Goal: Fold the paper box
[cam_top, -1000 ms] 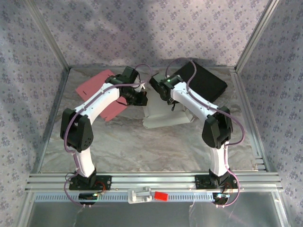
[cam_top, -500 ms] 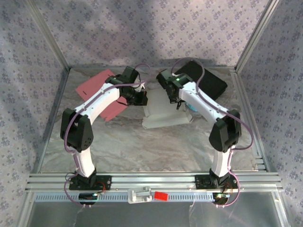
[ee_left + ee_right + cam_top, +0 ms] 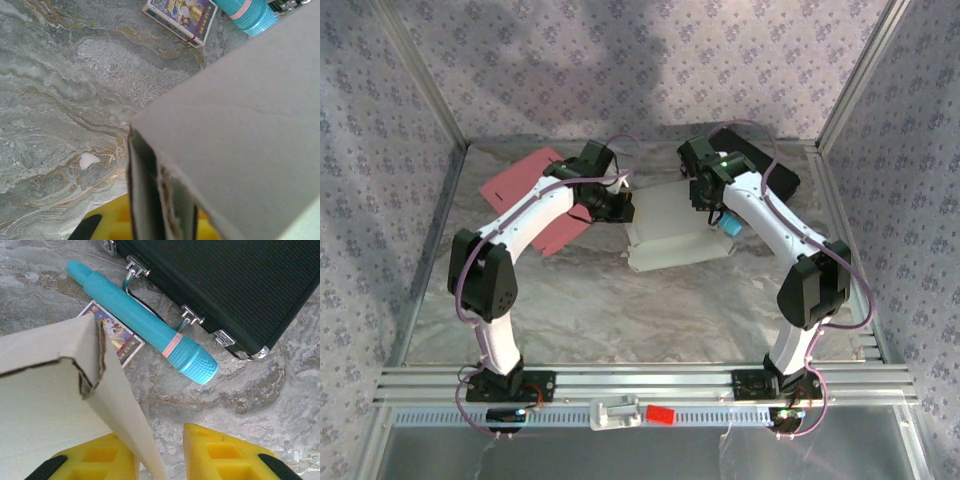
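Note:
The white paper box (image 3: 670,235) stands half-formed in the middle of the table. My left gripper (image 3: 615,205) is at its left edge. In the left wrist view, that gripper (image 3: 160,225) is shut on a doubled wall of the box (image 3: 240,125), with yellow fingers (image 3: 107,222) pressed against both sides. My right gripper (image 3: 712,200) is at the box's right edge. In the right wrist view, its jaws (image 3: 160,455) stand open. A slanting box panel (image 3: 50,385) lies against the left finger (image 3: 100,460) and is clear of the right finger (image 3: 225,455).
A black case (image 3: 760,170) with metal latches lies at the back right. Beside the box's right side are a teal microphone and a small printed card pack (image 3: 117,337). A pink sheet (image 3: 525,190) lies at the back left, under the left arm.
My right gripper has turned near the box's back right corner, and its jaws have parted. The left arm and its grip are unchanged.

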